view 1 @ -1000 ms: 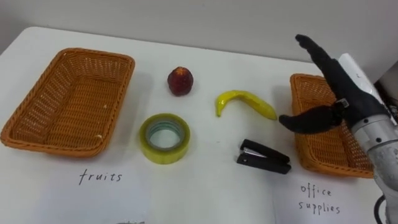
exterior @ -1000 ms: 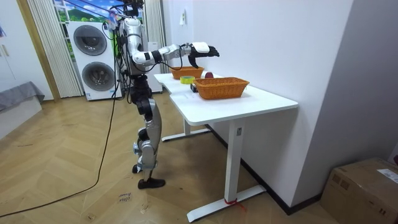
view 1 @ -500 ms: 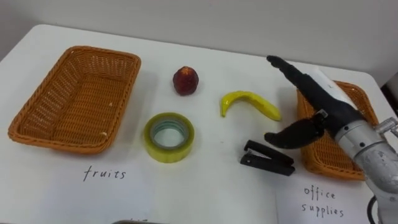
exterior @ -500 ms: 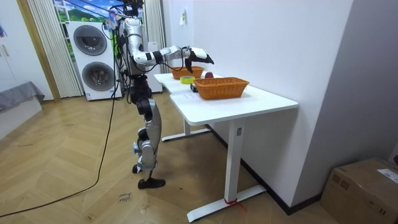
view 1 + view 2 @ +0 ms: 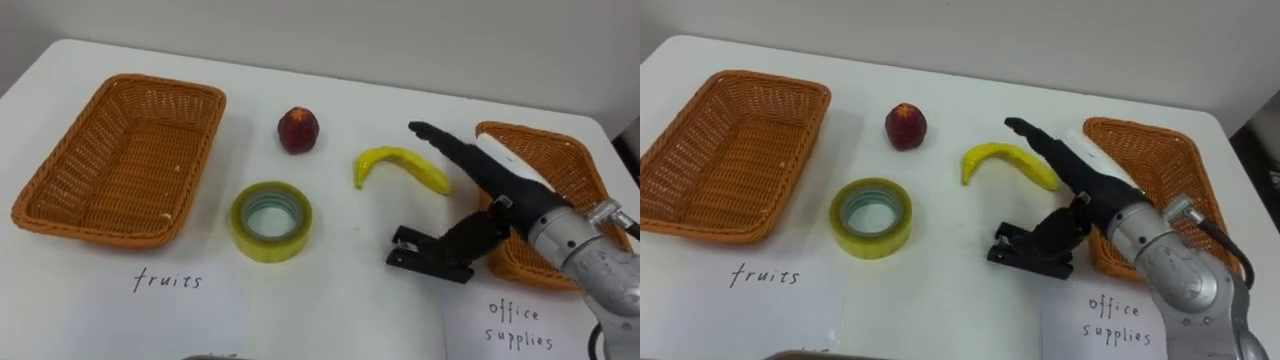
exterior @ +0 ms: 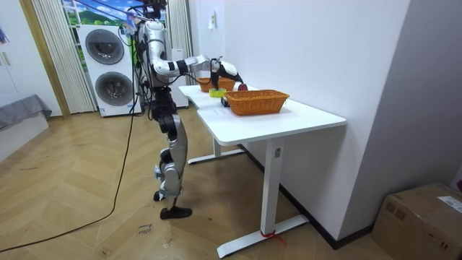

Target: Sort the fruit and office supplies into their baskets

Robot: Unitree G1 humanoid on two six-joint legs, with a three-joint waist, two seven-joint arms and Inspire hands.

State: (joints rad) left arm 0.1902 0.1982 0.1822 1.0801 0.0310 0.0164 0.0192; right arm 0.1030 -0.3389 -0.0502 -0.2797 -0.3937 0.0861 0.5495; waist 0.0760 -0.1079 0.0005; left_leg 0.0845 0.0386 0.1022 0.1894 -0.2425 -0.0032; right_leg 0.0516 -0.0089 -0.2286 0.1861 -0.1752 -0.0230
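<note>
Right hand (image 5: 508, 192) hangs spread above the black stapler (image 5: 422, 252), its fingers straight and pointing past the tip of the banana (image 5: 400, 165), its thumb lowered against the stapler's right end. Nothing is gripped yet; the hand is open, and the pose reads as the start of a pinch, thumb on one side and fingers due to fold down on the other.

The stapler lies flat on the white table (image 5: 340, 310), just beside the office supplies basket (image 5: 545, 133) at the robot's right, so a short lift and swing would likely carry it in. That nearness may explain why the right arm takes this item first.

Other items wait in the middle of the table: a yellow tape roll (image 5: 271, 221) lying flat, a red fruit (image 5: 298, 130) behind it, and the banana between the fruit and the right basket. The fruit basket (image 5: 90, 232) sits at the far left with none of them in it. Handwritten labels (image 5: 167, 281) in front of each basket mark which is which. The room view shows the robot standing at the table's long side.
</note>
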